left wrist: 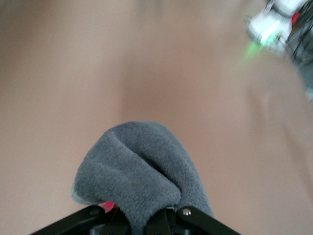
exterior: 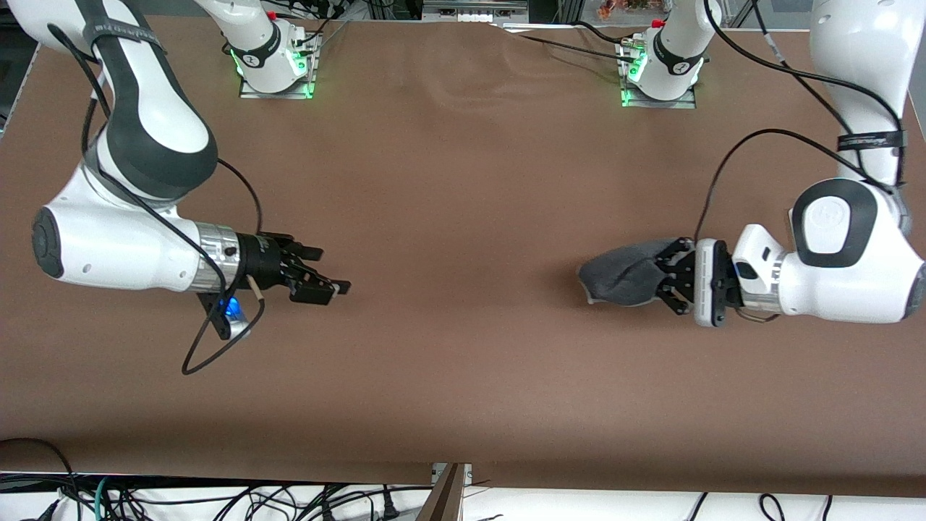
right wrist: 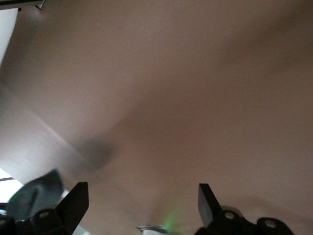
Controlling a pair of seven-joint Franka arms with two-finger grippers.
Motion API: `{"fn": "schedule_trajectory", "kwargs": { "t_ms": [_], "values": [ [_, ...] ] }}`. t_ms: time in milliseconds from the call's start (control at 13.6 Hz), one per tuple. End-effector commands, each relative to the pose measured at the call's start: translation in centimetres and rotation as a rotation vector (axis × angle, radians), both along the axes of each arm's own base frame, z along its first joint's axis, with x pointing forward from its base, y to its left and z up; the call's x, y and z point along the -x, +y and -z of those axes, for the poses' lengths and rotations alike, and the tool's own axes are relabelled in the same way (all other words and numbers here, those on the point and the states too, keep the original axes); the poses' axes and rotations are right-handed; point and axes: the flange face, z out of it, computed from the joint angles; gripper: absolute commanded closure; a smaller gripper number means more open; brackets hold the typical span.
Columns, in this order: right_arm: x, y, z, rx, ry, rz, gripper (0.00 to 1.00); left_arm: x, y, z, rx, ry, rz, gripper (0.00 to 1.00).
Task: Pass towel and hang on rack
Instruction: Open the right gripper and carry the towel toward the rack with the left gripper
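1. Two Franka arms reached out over the brown table (exterior: 463, 347), each from its own end, with their grippers well apart.
2. At the left arm's end, the left gripper (exterior: 669, 282) lay turned sideways, pointing toward the middle of the table, and its fingers were clamped on the towel (exterior: 623, 277).
3. That dark grey towel was bunched into a rounded fold that stuck out past the fingertips; whether its underside touched the table could not be told.
4. From the left wrist view, the towel (left wrist: 142, 176) bulged out between the black fingers (left wrist: 200, 218) as a soft doubled-over lump, with bare tabletop around it.
5. At the right arm's end, the right gripper (exterior: 325, 271) also pointed toward the middle, its fingers spread apart and holding nothing.
6. From the right wrist view, the two black fingertips (right wrist: 76, 200) stood wide apart over plain brown tabletop (right wrist: 195, 98).
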Motion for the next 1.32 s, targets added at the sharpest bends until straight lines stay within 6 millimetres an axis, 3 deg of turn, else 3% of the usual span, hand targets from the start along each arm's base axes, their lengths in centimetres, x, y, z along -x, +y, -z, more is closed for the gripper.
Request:
{"fn": "schedule_trajectory", "kwargs": {
  "t_ms": [0,147,366,513,659,733,953,1246],
  "values": [
    [1.7,-5.9,-4.1,0.097,-0.093,-0.193,0.01,-0.1,2.9,-1.2,-0.139,-0.046,0.090,1.00],
    [2.5,-8.9,-5.2,0.166,-0.143,-0.347,0.01,0.1,5.5,-1.7,-0.243,-0.057,0.121,1.00],
    [4.6,-14.3,-6.6,0.215,-0.181,-0.454,0.01,-0.5,8.2,-4.2,-0.495,-0.136,0.269,1.00],
    [6.4,-16.4,-7.4,0.264,-0.193,-0.513,0.01,-0.6,9.3,-4.4,-0.523,-0.153,0.308,1.00],
    [7.7,-16.0,-8.2,0.342,-0.191,-0.542,0.01,-0.3,12.5,-4.3,-0.534,-0.133,0.267,1.00],
    [7.9,-16.0,-8.6,0.345,-0.194,-0.545,0.01,0.0,15.1,-4.3,-0.554,-0.123,0.243,1.00],
    [8.6,-16.0,-7.8,0.368,-0.201,-0.552,0.01,0.7,20.8,-3.3,-0.674,-0.079,0.253,1.00],
    [8.3,-15.4,-8.2,0.470,-0.225,-0.579,0.01,3.0,27.6,-2.2,-0.655,0.003,0.148,1.00]
  ]
}}
